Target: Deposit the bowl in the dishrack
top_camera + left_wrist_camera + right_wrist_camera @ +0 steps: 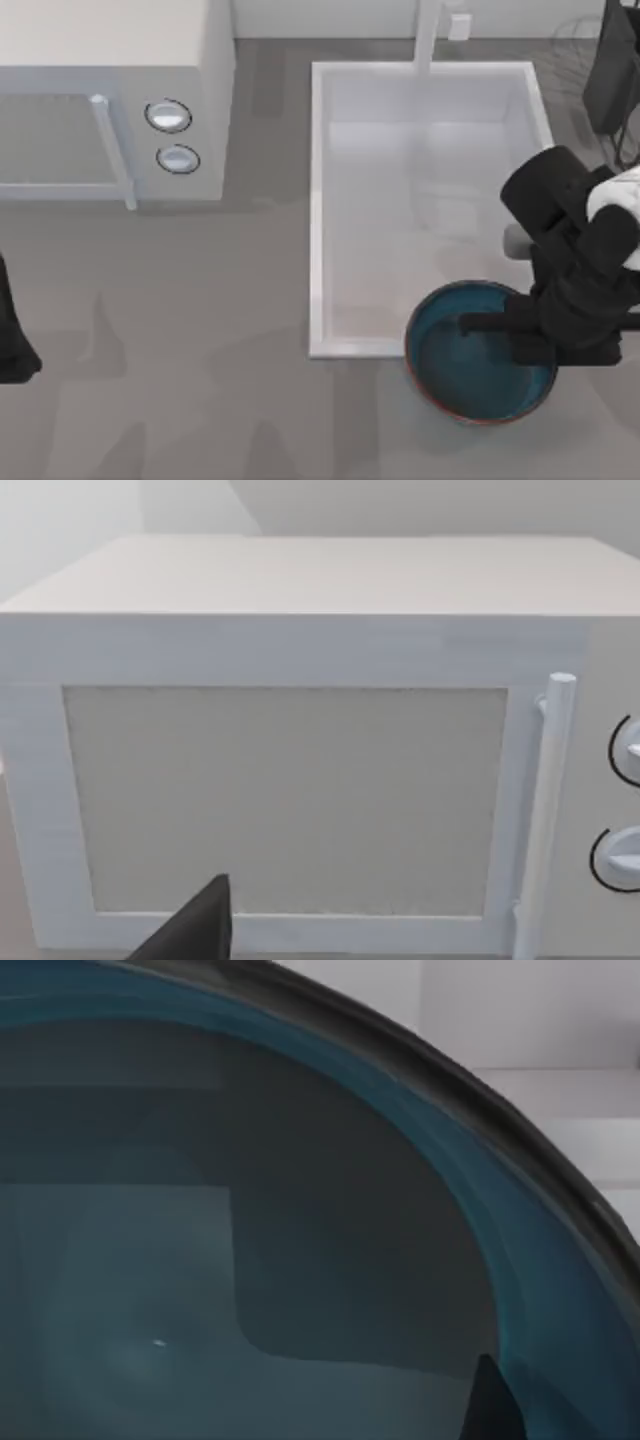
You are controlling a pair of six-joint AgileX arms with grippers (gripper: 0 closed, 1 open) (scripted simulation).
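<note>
Bowl (470,375) overlaps white basin's (318,200) near-right corner. Right gripper (520,335) pinched on its rim w/ one finger inside. Prob rigid, glossy, slippery, breakable; rim's the hold. Left gripper (190,930) parked facing microwave (300,740), can't tell grip.

My right arm (575,260) is pretty much all matte black: chunky, blocky link housings stacked on each other, with one rounded white shell section up near the right edge and a small grey patch on its left side. A thin dark finger (490,325) sticks out of the gripper block. My left arm (15,345) is just a black lump at the left edge, and the left wrist camera catches one flat black, angular fingertip (195,930).
</note>
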